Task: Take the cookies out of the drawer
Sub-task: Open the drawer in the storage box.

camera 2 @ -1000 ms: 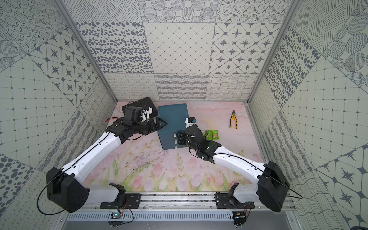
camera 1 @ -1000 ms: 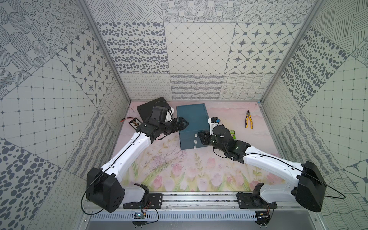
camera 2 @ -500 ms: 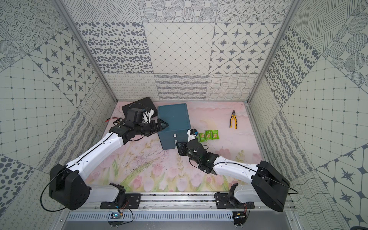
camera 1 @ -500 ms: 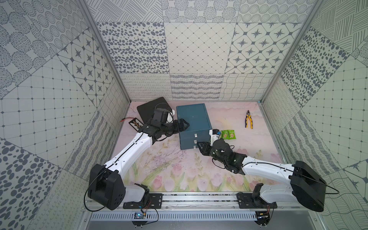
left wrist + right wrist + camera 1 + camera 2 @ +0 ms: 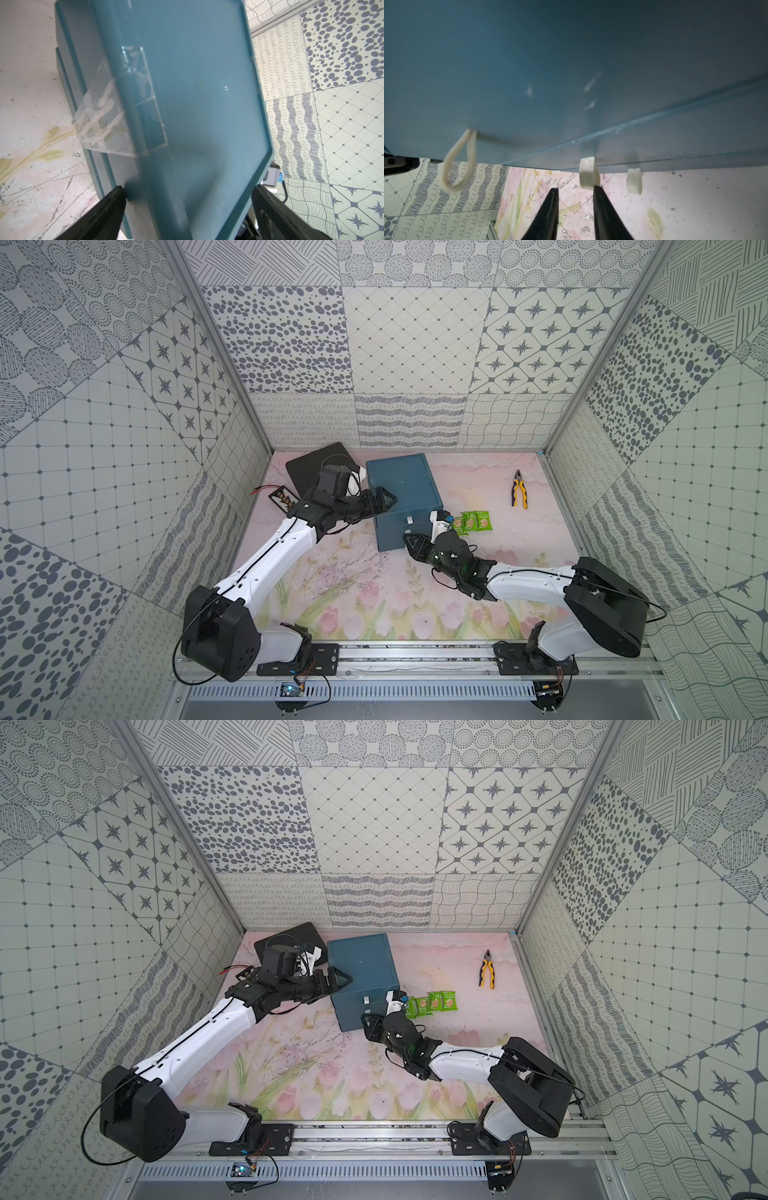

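**Drawer front, both grippers at the cabinet.** The blue cabinet point(image 5: 403, 485) stands on the counter point(image 5: 374, 585) with every drawer front flush, so you cannot see what any drawer holds. Three of the cookies point(image 5: 473, 522), green packets in a row, lie on the counter just beside the cabinet's right side, outside any drawer. Any others are hidden.

**Right gripper** point(image 5: 575, 188). It sits low at the cabinet front, its jaws a narrow gap apart with nothing between them. Of the three white pull loops, the middle loop point(image 5: 588, 176) rests at the tip of one finger, not in the gap. Close from here and you will likely pinch air or nudge the loop aside, so shift sideways first.

**Left gripper** point(image 5: 190, 189). It is spread wide and straddles the cabinet's upper left edge. Whether it presses on the plastic cannot be told.

**Further risks, as judged from this view:**
- If the left gripper's brace is loose, a pull on the loop may drag the whole cabinet forward instead of sliding the drawer out. The strip of clear tape point(image 5: 116, 116) on the cabinet's side looks like a weak anchor.
- A long or fast pull may bring the drawer right out and spill its contents.
- Your right wrist is just beside the packets already on the counter, so swinging it to the right may sweep them toward the pliers point(image 5: 519, 495) or off their row
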